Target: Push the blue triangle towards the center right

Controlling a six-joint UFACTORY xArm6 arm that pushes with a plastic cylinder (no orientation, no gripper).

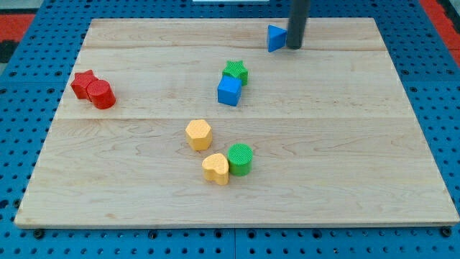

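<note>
Dark rod upright, my tip [295,47] at view's top

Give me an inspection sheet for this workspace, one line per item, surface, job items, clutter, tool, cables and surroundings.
Surface: wooden board, light planks.
Job's things: blue triangle near the view's top, right of middle.
Clutter: green star touching blue cube; red star against red cylinder; yellow hexagon; yellow heart beside green cylinder.
Grippers: none; my tip sits against the triangle's right side.
Cables: nothing seen.
Surroundings: blue pegboard around the board.
</note>
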